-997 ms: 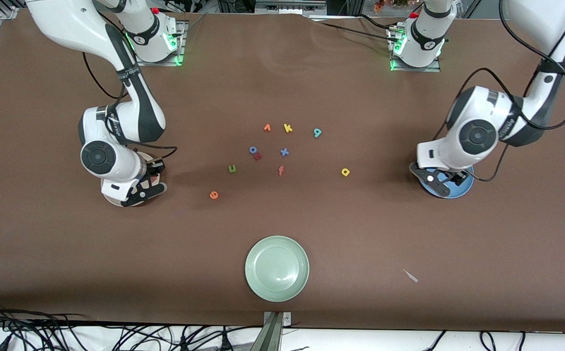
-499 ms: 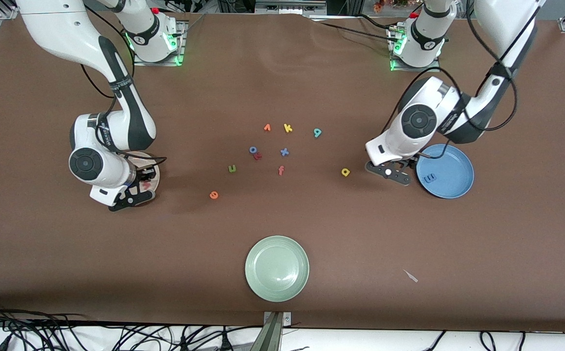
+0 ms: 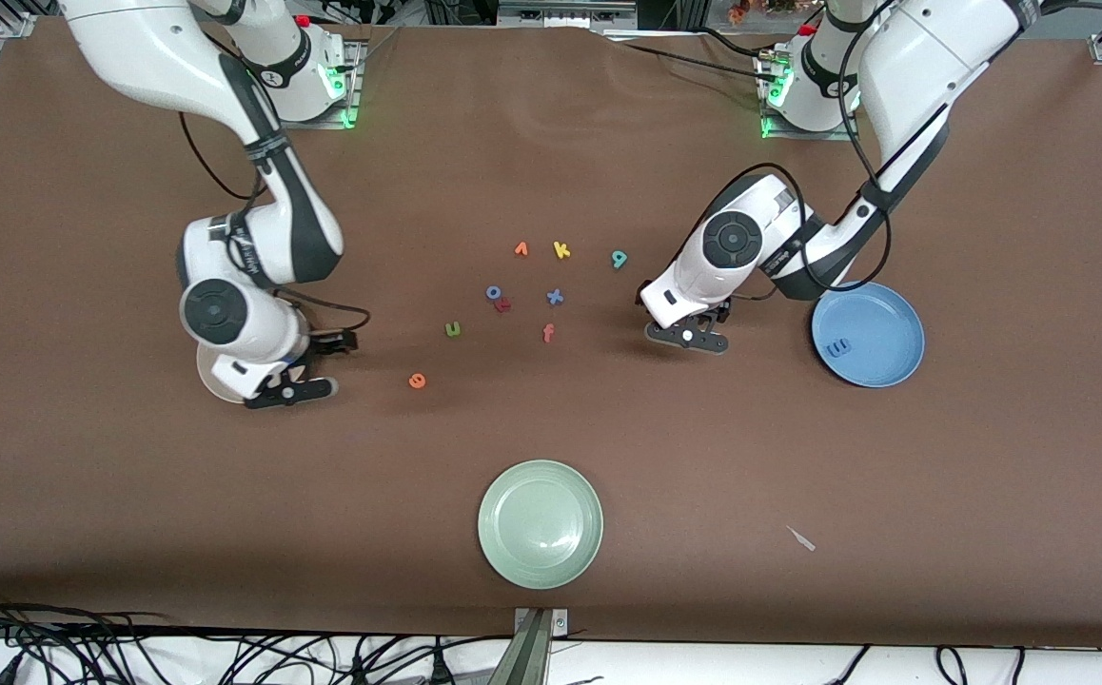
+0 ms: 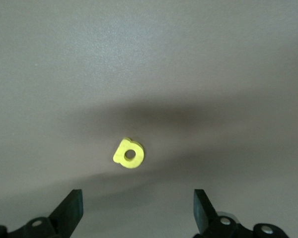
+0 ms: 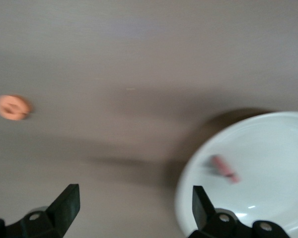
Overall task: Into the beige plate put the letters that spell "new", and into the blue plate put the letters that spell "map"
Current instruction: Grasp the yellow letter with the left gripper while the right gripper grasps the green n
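Left gripper (image 3: 687,339) hovers, jaws spread, over the yellow looped letter (image 4: 128,153); right gripper (image 3: 302,368), jaws spread and empty, hangs beside the beige plate (image 5: 258,148), pinkish-red "w" (image 5: 224,168) inside.

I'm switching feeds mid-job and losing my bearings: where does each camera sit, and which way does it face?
Front: high across the table, facing the bases; shows both arms, the left gripper and the right gripper.
Left wrist: on the left arm, looking down at the yellow letter; shows its open fingers.
Right wrist: on the right arm, looking down at the beige plate holding the w; shows its open fingers.
Shared: front and right wrist both show the orange e and the beige plate.
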